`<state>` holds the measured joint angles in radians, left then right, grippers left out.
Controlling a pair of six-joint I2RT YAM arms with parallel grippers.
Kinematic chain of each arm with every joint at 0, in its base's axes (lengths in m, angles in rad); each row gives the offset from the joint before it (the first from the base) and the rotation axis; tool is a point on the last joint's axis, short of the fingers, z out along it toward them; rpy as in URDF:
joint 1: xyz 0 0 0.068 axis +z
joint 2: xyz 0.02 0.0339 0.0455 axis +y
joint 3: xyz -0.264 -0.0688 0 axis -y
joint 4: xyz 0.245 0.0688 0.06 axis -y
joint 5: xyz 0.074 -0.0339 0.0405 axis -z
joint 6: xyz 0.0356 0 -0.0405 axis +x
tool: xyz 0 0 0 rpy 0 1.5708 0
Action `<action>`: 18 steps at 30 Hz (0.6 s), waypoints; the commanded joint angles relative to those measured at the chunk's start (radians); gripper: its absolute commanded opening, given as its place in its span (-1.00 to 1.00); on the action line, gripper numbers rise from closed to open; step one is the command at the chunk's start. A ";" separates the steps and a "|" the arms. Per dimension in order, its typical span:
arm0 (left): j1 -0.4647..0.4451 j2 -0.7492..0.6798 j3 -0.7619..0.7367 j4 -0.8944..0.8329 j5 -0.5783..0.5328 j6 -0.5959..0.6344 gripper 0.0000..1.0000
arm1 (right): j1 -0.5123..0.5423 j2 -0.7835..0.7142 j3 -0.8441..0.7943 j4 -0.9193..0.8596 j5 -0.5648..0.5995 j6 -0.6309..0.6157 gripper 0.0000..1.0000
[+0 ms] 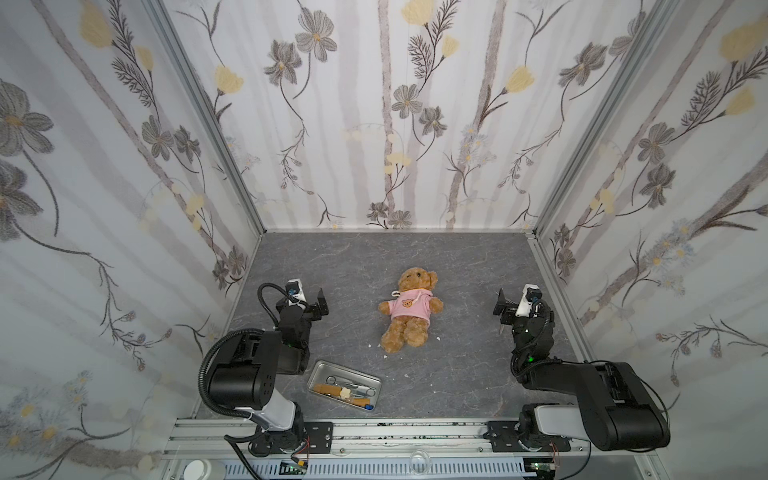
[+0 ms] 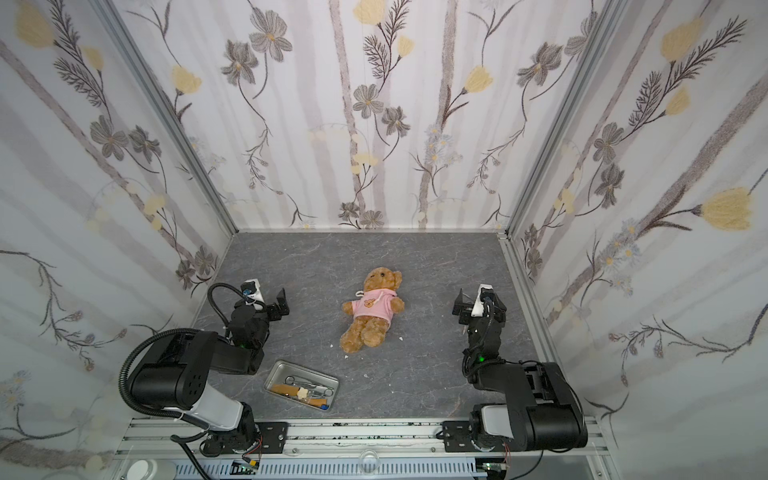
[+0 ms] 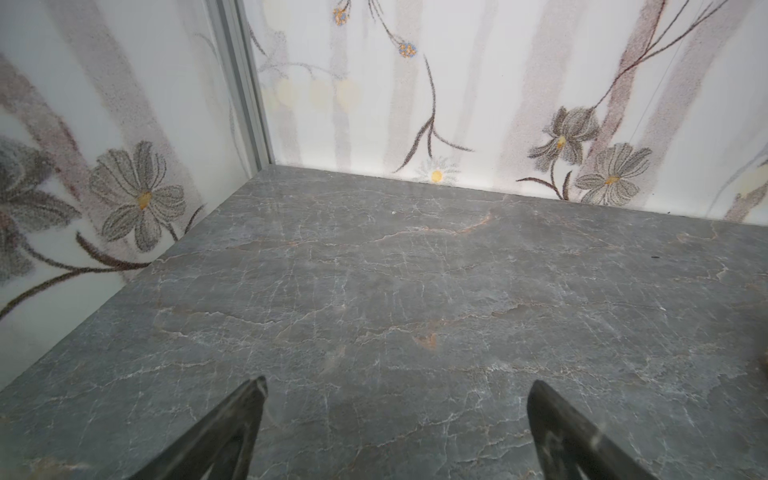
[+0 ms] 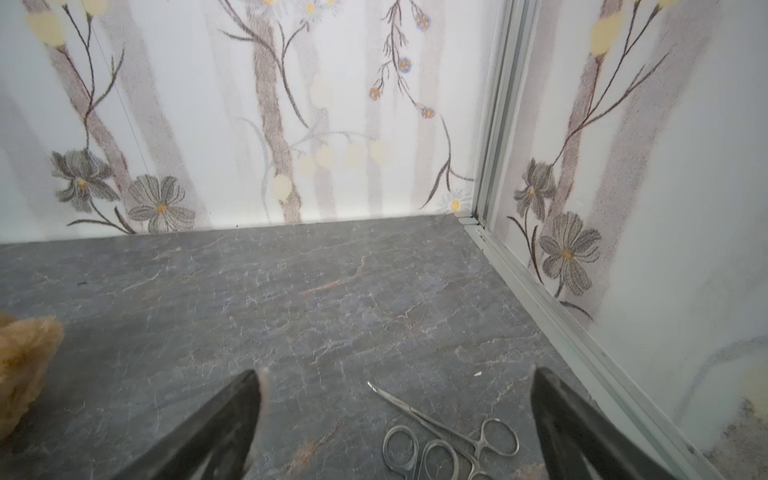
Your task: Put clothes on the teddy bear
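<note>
The left claw (image 1: 319,306) hung over the table (image 1: 457,266) at nine o'clock from the bear. It was wide open and held nothing. A shiny tray (image 1: 351,370) with small tools in it sat at seven o'clock from the bear. The teddy bear (image 1: 417,283) lay on its back in the middle of the table, with its head toward twelve o'clock. It had a pink shirt (image 1: 409,309) on. The right claw (image 1: 503,307) hung at three o'clock from the bear, also wide open and empty. Metal scissors (image 4: 424,417) lay on the table just below that claw.
</note>
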<state>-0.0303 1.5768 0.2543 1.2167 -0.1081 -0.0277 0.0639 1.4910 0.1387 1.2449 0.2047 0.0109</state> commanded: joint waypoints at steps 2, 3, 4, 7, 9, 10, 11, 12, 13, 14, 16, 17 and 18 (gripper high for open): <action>0.003 0.006 -0.003 0.090 0.034 -0.020 1.00 | -0.007 0.025 0.055 0.093 0.029 0.035 0.99; 0.003 0.005 -0.004 0.091 0.033 -0.019 1.00 | -0.008 0.014 0.054 0.072 0.029 0.037 0.99; 0.003 0.005 -0.004 0.091 0.033 -0.019 1.00 | -0.008 0.007 0.055 0.059 0.031 0.037 0.99; 0.003 0.005 -0.003 0.091 0.033 -0.020 1.00 | -0.010 0.015 0.055 0.078 0.024 0.035 0.99; 0.001 0.005 -0.004 0.091 0.033 -0.019 1.00 | -0.007 0.014 0.055 0.076 0.024 0.035 0.99; 0.001 0.005 -0.004 0.090 0.032 -0.018 1.00 | -0.008 0.016 0.055 0.077 0.025 0.034 0.99; 0.001 0.005 -0.004 0.091 0.033 -0.017 1.00 | -0.008 0.015 0.055 0.077 0.025 0.034 0.99; 0.001 0.006 -0.004 0.091 0.033 -0.017 1.00 | -0.007 0.015 0.055 0.077 0.026 0.034 0.99; 0.001 0.005 -0.004 0.091 0.032 -0.017 1.00 | -0.008 0.015 0.055 0.077 0.025 0.035 0.99; 0.001 0.004 -0.004 0.090 0.031 -0.018 1.00 | -0.008 0.015 0.055 0.077 0.025 0.034 0.99; 0.001 0.005 -0.004 0.091 0.031 -0.018 1.00 | -0.008 0.015 0.055 0.077 0.025 0.034 0.99; 0.001 0.005 -0.003 0.090 0.031 -0.018 1.00 | -0.008 0.015 0.055 0.077 0.025 0.033 0.99; 0.001 0.004 -0.004 0.090 0.031 -0.018 1.00 | -0.007 0.015 0.055 0.077 0.025 0.033 0.99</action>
<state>-0.0288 1.5803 0.2508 1.2453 -0.0814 -0.0338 0.0551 1.5028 0.1886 1.2819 0.2199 0.0448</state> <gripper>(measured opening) 0.997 0.995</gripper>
